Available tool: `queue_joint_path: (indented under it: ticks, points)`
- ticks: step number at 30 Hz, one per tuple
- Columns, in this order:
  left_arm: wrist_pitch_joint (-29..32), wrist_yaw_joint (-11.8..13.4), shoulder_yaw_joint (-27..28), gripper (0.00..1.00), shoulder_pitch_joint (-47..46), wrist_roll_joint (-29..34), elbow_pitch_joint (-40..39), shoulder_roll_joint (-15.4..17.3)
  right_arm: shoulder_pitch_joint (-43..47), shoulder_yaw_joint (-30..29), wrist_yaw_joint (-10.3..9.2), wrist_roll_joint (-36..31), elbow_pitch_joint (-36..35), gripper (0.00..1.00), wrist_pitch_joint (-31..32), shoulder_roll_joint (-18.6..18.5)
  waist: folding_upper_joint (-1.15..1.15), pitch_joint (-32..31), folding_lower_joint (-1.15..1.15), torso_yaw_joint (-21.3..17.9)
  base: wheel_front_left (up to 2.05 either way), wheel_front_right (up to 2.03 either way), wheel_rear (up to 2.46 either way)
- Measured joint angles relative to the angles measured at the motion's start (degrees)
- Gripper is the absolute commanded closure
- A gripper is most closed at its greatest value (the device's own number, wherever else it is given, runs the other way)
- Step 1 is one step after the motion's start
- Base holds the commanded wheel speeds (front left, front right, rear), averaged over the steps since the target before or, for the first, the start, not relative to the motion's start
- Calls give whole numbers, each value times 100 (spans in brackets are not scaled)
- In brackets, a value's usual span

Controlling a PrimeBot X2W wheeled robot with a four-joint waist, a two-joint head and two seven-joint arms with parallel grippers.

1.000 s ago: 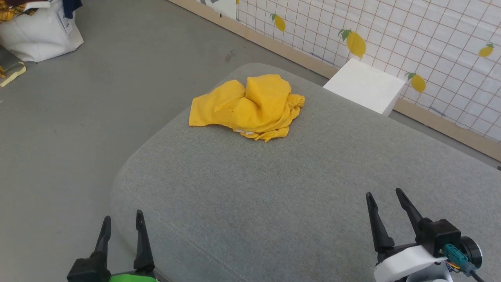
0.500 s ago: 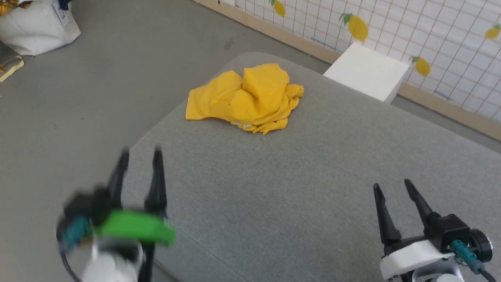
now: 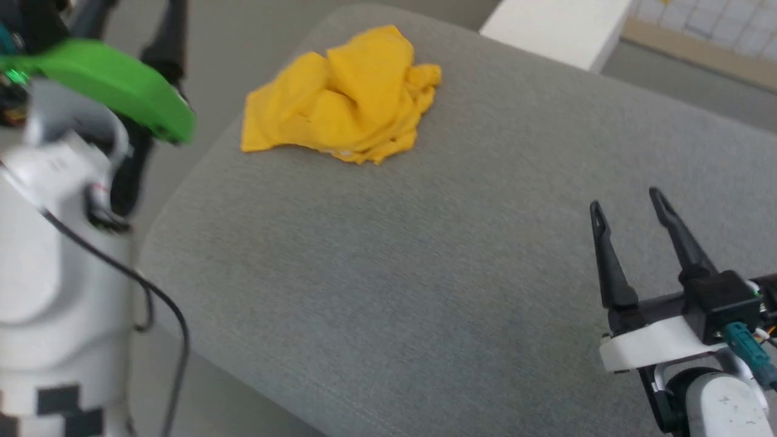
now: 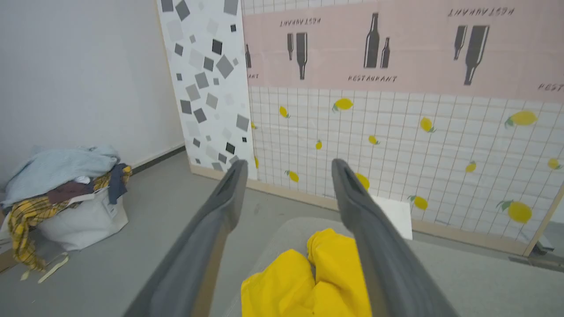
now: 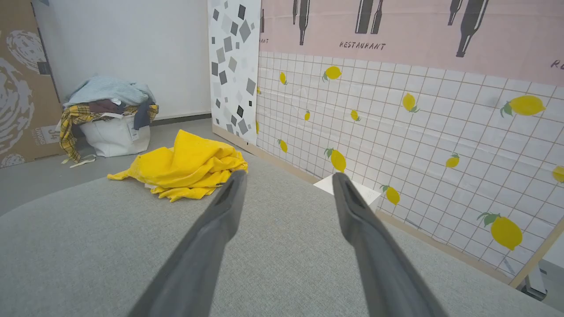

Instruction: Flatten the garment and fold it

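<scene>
The garment point(image 3: 340, 103) is a bright yellow T-shirt lying crumpled in a heap near the far left corner of a grey cushioned surface point(image 3: 394, 273). My left gripper point(image 4: 288, 165) is raised in the air with its jaws open and empty. Its wrist view looks roughly level out over the garment point(image 4: 308, 277), which lies below and between the fingers without touching them. The left forearm point(image 3: 54, 243) stands tall at the left of the head view. My right gripper point(image 3: 625, 200) hovers open over the near right of the cushion, well away from the garment point(image 5: 185, 167).
A white box point(image 3: 558, 27) stands just past the cushion's far edge, against a lemon-patterned wall panel point(image 5: 396, 123). A white bag heaped with clothes point(image 5: 114, 127) sits on the grey floor to the left, beside a cardboard sheet point(image 5: 22, 88).
The head camera has tilted down and shifted. My left arm has risen from the lower left to high at the left, nearer the garment. Both grippers stay open; the garment lies unmoved.
</scene>
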Motion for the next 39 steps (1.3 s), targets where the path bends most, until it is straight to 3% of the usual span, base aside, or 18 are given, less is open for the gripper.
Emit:
queue_joint_path:
  ticks: [7, 16, 23, 29, 36, 37, 38, 39]
  points:
    - [494, -114, 53, 0, -798, -142, 750, 572, -83, 85, 0, -58, -559, 0, 193, -65, 0, 597, 0, -424, 0, 0, 0]
    - [976, -177, -151, 0, -1179, -343, 1082, 689, -142, -18, 0, -41, -1004, 0, 369, -344, 0, 1418, 1, -885, 0, 0, 0]
    - [1696, -178, -283, 0, -1177, -561, 1365, 790, -146, -96, 0, -30, -1298, 0, 436, -458, 0, 1988, 1, -1192, 0, 0, 0]
    - [2465, 48, -302, 0, -1063, -626, 1551, 917, -149, -158, 0, -18, -1404, 0, 494, -531, 0, 2340, 1, -1423, 0, 0, 0]
    - [2817, 290, -220, 0, -808, -693, 1768, 1018, -165, -209, 0, 19, -1482, 0, 520, -559, 0, 2590, 1, -1677, 0, 0, 0]
    - [2835, 290, -219, 43, -801, -705, 1774, 1022, -165, -219, 0, 21, -1493, 0, 527, -570, 0, 2620, 1, -1704, 0, 0, 0]
    - [2813, 275, -216, 100, -801, -705, 1762, 1031, -166, -224, 0, 21, -1503, 0, 527, -576, 0, 2643, 0, -1722, 0, 0, 0]
    - [2794, 272, -205, 100, -801, -706, 1761, 1048, -174, -232, 0, 21, -1505, 0, 527, -579, 0, 2670, 0, -1744, 0, 0, 0]
